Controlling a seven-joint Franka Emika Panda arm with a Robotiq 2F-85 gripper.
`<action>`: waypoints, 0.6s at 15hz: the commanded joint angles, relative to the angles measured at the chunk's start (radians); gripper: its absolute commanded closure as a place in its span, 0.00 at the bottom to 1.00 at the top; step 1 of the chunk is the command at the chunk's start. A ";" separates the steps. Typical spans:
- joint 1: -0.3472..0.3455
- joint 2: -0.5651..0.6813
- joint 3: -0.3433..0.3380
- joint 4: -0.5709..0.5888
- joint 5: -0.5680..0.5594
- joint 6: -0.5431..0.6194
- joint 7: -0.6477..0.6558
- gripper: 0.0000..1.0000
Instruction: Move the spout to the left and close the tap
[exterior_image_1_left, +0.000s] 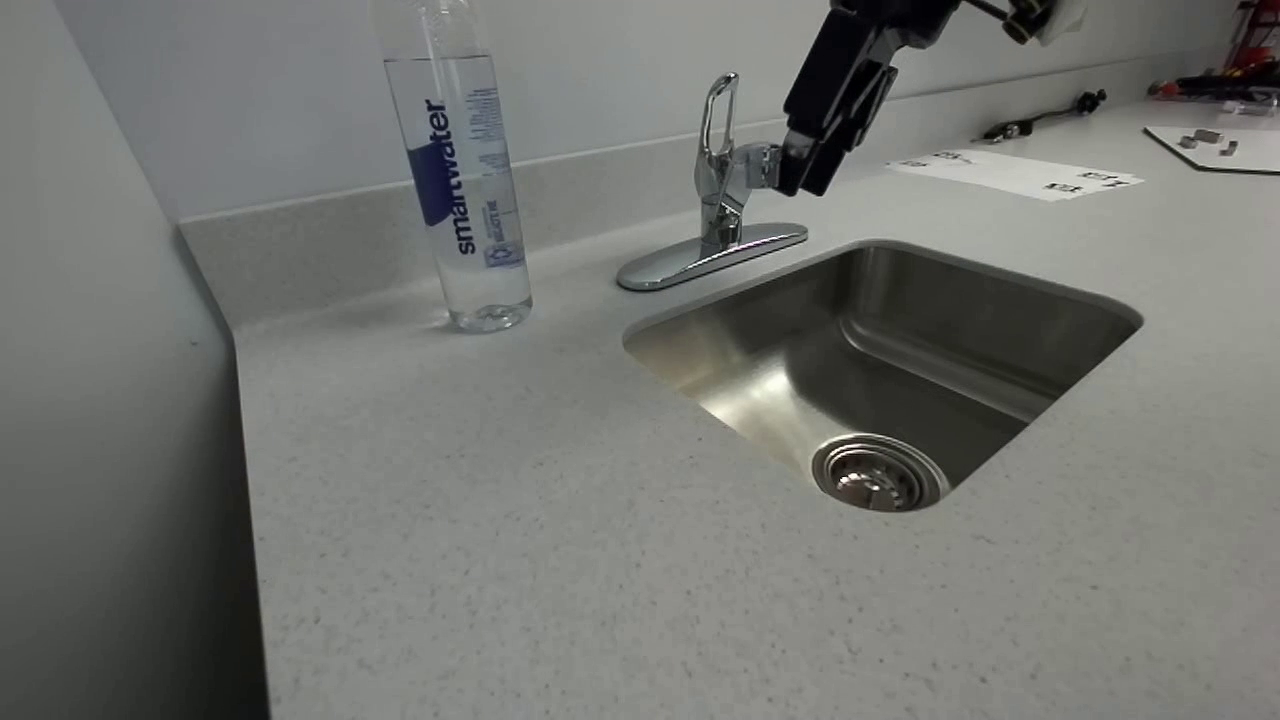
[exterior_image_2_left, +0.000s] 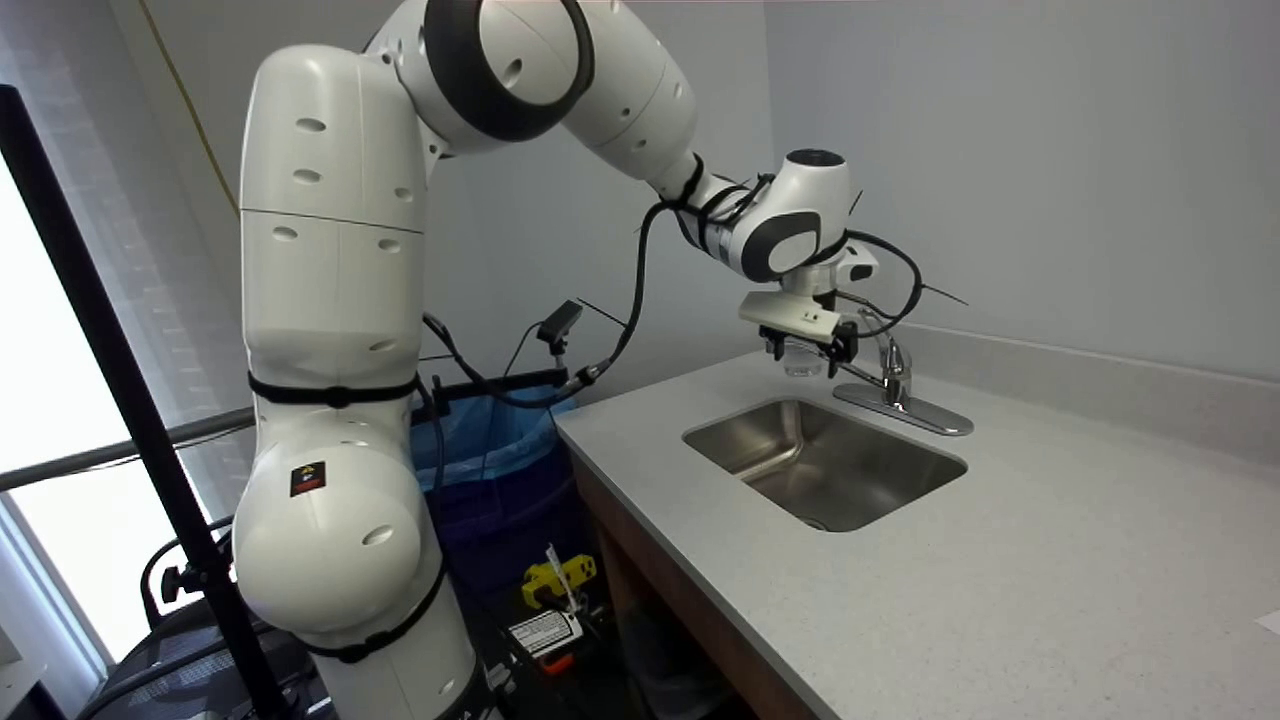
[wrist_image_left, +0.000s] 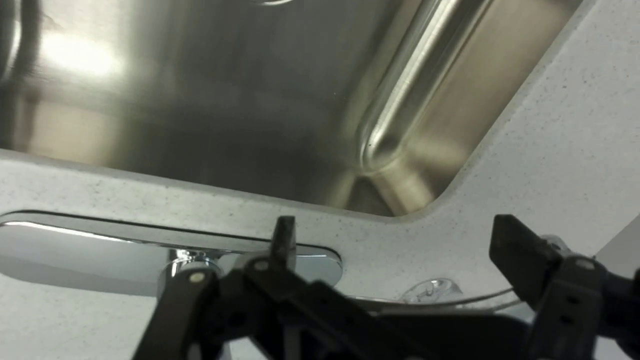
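**Chrome spout (exterior_image_1_left: 757, 165): stiff, slick, swing it near the tip**

In the wrist view your gripper (wrist_image_left: 394, 225) stands wide, nothing visibly pinched. The spout reaches from the single-lever tap (exterior_image_1_left: 713, 180) behind the sink (exterior_image_1_left: 930, 300), its end just beside a fingertip (exterior_image_1_left: 798, 172) in an exterior view; contact can't be told. Expect rigid, slippery metal that should pivot under steady pressure. To close, probably press the loop handle (exterior_image_1_left: 707, 125) down from on top.

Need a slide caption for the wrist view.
Wrist view: open claw above the counter, steel sink in the upper frame, chrome tap at lower left.
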 joint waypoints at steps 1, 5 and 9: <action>0.008 0.049 0.041 0.049 0.046 0.059 -0.038 0.00; -0.001 0.070 0.064 0.059 0.038 0.112 -0.056 0.00; -0.011 0.081 0.083 0.063 0.042 0.141 -0.089 0.00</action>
